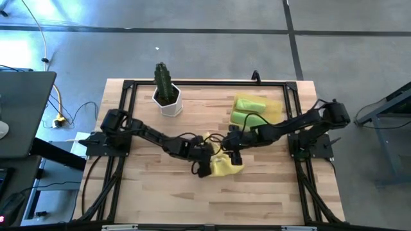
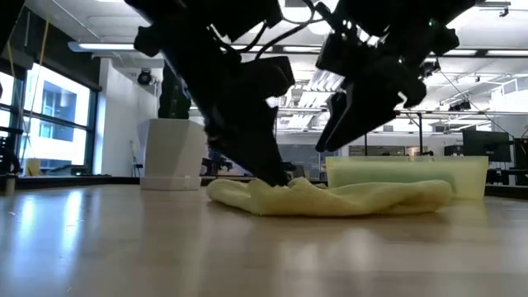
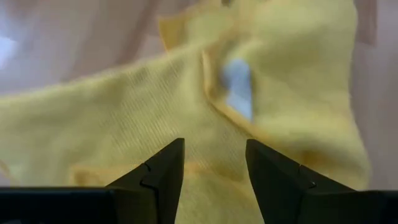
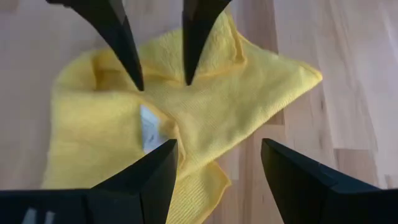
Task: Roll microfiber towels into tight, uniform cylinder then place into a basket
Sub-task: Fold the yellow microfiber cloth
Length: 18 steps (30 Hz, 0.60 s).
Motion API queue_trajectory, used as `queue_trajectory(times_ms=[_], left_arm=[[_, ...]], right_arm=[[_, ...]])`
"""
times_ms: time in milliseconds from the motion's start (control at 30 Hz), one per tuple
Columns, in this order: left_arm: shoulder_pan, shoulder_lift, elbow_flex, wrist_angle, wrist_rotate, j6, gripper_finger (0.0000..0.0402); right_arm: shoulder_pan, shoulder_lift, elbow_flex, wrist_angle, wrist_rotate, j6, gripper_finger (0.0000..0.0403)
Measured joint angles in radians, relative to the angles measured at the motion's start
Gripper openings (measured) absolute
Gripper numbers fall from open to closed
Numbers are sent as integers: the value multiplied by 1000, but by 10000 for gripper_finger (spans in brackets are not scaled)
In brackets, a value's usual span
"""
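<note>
The yellow towel (image 1: 226, 167) lies crumpled on the wooden worktop (image 1: 154, 192), just below the middle of the high view. It is bunched up and not rolled. A small white tag (image 4: 149, 132) shows on it in the right wrist view.

The left pincer (image 1: 204, 168) is at the towel's left edge. Its two dark fingers (image 3: 163, 174) stand apart, right over the yellow cloth, and they do not pinch it. In the low view its tip comes down to the cloth.

The right pincer (image 1: 230, 153) hangs just above the towel's upper edge. Its fingers (image 4: 152, 180) are spread wide too, with nothing between them. In the low view it is off the worktop, above the cloth.

The basket (image 1: 275, 108) sits in the upper right part of the worktop. Two rolled green towels (image 1: 249, 110) lie in it, side by side.

A white pot with a cactus (image 1: 167, 93) stands at the upper left of the worktop, well apart from the towel.
</note>
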Motion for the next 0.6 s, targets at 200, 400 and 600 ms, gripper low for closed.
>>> queue_trajectory(times_ms=[200,400,600], left_arm=[[3,-13,49,-34,-49,75,161],[0,-16,102,-180,13,89,161],[0,-17,106,-249,35,29,161]], right_arm=[[5,46,0,-3,4,-2,224],[8,99,0,35,-56,-99,224],[8,165,0,120,-124,-157,224]])
